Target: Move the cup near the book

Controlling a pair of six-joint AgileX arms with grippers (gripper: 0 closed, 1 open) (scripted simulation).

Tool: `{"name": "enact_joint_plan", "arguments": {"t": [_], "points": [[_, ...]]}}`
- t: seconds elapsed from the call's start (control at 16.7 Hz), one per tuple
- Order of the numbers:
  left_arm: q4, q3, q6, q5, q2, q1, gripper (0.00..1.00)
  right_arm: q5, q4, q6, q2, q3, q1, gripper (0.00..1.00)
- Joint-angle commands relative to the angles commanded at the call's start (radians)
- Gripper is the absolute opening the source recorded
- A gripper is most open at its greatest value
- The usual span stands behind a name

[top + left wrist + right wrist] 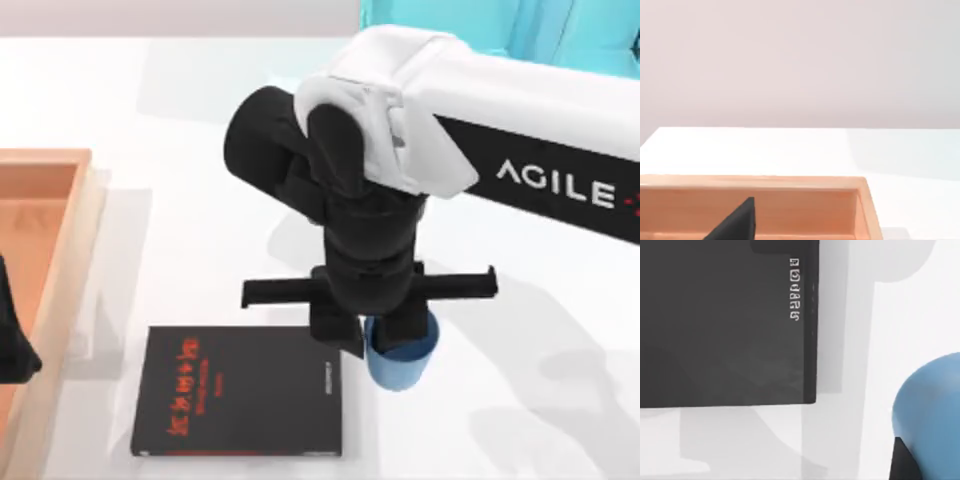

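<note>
Book [240, 390] lies flat at the near edge, left of centre. Cup [402, 358] is just beside its right edge, small gap, upright. Right gripper [385, 335] is down over the cup, fingers on the rim; jaw width can't tell, nor whether the cup is on the table. Judgement: placement about done; release straight, lift vertically, don't tip the cup onto the book. Tray [62, 222] far left, clear of the work. Left gripper [12, 340] parked over it.

White table [180, 200] with four items.
A book [240, 392] lies flat at the front centre. A cup [402, 362] is set just beside the book's right edge. A tray [50, 250] is placed at the left edge.
</note>
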Motion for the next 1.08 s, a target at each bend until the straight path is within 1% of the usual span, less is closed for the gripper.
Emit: {"name": "enact_joint_plan", "arguments": {"t": [0.42, 0.84, 1.08], "points": [[0.0, 0.0, 0.0, 0.0, 0.0, 0.0, 1.0, 0.0, 0.018, -0.002, -0.001, -0.019, -0.001, 0.0], [0.0, 0.0, 0.0, 0.0, 0.0, 0.0, 1.0, -0.002, 0.235, -0.009, 0.005, -0.229, -0.011, 0.0], [0.0, 0.0, 0.0, 0.0, 0.0, 0.0, 1.0, 0.001, 0.255, -0.009, 0.006, -0.248, -0.012, 0.0]]}}
